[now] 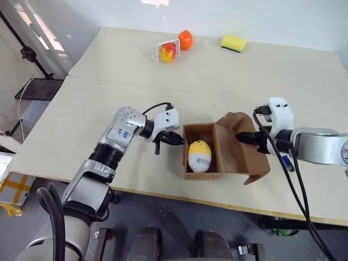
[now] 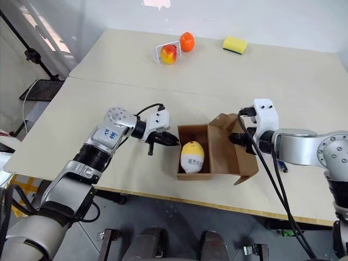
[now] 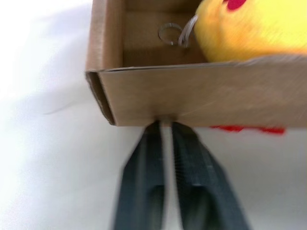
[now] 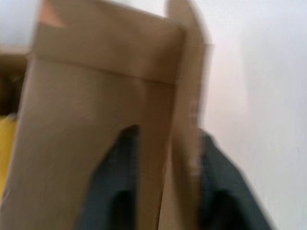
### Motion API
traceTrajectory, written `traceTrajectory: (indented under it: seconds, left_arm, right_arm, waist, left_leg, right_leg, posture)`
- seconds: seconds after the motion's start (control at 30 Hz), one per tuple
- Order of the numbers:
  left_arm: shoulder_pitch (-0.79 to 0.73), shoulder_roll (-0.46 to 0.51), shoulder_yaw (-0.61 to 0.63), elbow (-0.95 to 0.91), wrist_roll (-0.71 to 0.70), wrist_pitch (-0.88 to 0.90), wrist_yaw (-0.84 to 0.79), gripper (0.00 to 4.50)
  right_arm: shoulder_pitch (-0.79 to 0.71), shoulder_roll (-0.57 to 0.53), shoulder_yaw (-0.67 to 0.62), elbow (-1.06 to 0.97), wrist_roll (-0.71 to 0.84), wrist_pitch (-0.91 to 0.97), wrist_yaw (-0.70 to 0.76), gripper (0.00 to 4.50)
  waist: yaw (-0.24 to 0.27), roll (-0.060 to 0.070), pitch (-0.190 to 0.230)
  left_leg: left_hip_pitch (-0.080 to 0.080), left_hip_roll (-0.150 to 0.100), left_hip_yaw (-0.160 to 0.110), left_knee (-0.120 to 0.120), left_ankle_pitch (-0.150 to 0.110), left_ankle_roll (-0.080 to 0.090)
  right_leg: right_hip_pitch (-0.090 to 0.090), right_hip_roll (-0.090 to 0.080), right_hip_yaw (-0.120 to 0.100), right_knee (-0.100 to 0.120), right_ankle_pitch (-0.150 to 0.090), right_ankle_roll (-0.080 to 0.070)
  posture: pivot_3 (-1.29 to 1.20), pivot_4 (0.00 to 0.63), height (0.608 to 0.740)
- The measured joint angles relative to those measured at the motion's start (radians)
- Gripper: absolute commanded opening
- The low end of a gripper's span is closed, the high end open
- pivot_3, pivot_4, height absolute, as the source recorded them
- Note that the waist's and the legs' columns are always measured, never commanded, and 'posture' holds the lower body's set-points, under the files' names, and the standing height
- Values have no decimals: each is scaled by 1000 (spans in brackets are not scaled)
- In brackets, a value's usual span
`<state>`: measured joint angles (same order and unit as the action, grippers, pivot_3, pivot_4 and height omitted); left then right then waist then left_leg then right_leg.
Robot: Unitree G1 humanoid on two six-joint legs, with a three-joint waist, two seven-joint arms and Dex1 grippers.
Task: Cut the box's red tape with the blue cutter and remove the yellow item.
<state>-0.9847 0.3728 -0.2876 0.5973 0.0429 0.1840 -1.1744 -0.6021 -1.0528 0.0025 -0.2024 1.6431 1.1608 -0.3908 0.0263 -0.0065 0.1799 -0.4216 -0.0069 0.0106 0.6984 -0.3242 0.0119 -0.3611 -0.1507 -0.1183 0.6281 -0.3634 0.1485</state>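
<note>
With the box open, your narrow-jawed left gripper and flap-straddling right gripper must reach the yellow item

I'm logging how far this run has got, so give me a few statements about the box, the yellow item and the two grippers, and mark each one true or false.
1. The box is open with its lid flap folded back. True.
2. The yellow item lies on the table beside the box. False: it sits inside the box.
3. The right gripper has one finger on each side of the flap. True.
4. The left gripper is down inside the box. False: its fingertips meet the box's outer wall.
5. The blue cutter is held by the left gripper. False: it lies on the table under the right arm.
</note>
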Motion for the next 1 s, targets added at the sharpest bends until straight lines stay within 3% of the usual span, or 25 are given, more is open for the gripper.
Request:
traceTrajectory:
  seconds: [0.17,0.33,0.5,0.67,0.87,1.0]
  left_arm:
    - [-8,44,54,-6,-47,41,-25,2916]
    - [-59,92,106,-56,-92,84,-55,4386]
    - [-123,39,133,-143,-128,87,-22,4451]
    - [-110,-63,-24,-265,-118,81,-92,4451]
    - [-97,-26,-187,-225,1,64,-141,4451]
    - [-124,-31,-221,-164,41,40,-151,4275]
  right_arm:
    - [20,-82,-68,-12,-165,3,230,4351]
    - [80,-154,-129,-34,-313,-7,467,4500]
    - [199,-242,-231,-55,-487,-84,749,4500]
    - [299,-281,-413,-111,-572,-137,999,4500]
    - [377,-254,-567,-223,-572,-95,1060,4500]
    - [432,-218,-599,-248,-608,-86,1060,4500]
  waist:
    - [-2,0,0]
    - [-1,0,0]
    - [6,0,0]
    - [9,0,0]
    - [-6,0,0]
    - [4,0,0]
  left_leg:
    - [0,0,0,0,0,0]
    - [0,0,1,0,0,0]
    - [0,-1,0,0,0,1]
    - [1,-6,0,0,0,1]
    - [4,-4,2,0,1,-1]
    - [5,-6,2,1,1,0]
  right_leg:
    - [0,0,0,0,0,0]
    - [0,0,1,0,0,0]
    - [1,-1,1,0,0,0]
    - [1,-1,0,0,0,0]
    - [2,1,3,2,0,0]
    - [3,0,4,2,0,0]
  posture:
    - [0,150,740]
    - [0,150,740]
    - [0,150,740]
    - [0,150,740]
    - [0,150,740]
    - [0,150,740]
